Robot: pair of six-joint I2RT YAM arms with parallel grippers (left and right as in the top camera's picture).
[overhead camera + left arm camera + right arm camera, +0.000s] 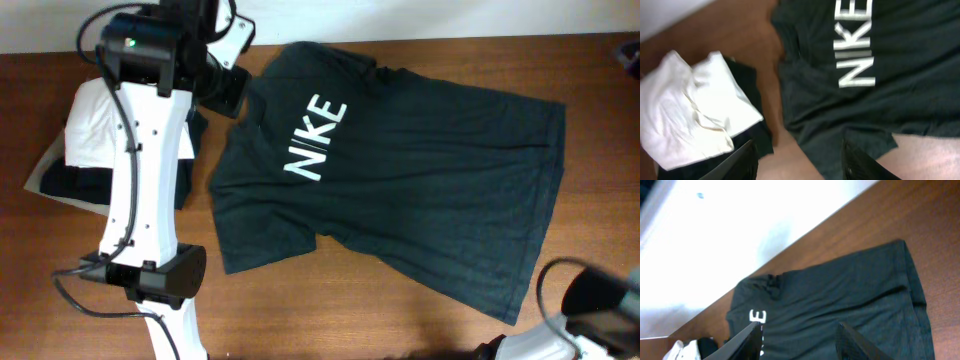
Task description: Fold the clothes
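The black T-shirt (400, 170) with white "NIKE" lettering lies spread flat and face up across the wooden table, collar toward the left. It also shows in the left wrist view (900, 100) and the right wrist view (840, 305). My left gripper (802, 162) is open and empty. It hovers above the shirt's left sleeve edge and bare table. In the overhead view its wrist (222, 88) is near the shirt's upper left. My right gripper (800, 340) is open and empty, raised at the far right and looking across the shirt.
A folded white garment (95, 120) lies on dark folded cloth (70, 185) at the far left, seen also in the left wrist view (690, 115). A beige cloth (42, 165) peeks out beneath. The right arm's base (600, 310) fills the near right corner.
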